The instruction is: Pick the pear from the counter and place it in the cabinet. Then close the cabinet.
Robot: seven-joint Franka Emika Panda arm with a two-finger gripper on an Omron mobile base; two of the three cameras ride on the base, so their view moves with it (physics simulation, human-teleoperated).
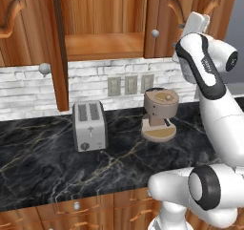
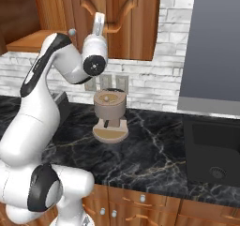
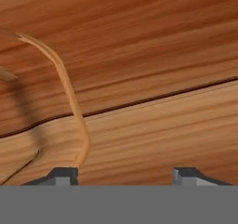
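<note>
The toaster [image 2: 60, 100] showed only as a dark sliver behind the arm at 9 o'clock of the right base view. The cabinet [image 1: 105, 45] ran off the top edge of the left base view, so its upper inside was cut off. In the hand view the fingertips [image 3: 62, 175] were cropped at 6 o'clock, and they held nothing. The oven [image 2: 213, 159] was cut by the edge at 3 o'clock.

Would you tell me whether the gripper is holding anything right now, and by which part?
Nothing is held: the gripper faces the cabinet door up close, and only wood shows between its fingertips.
</note>
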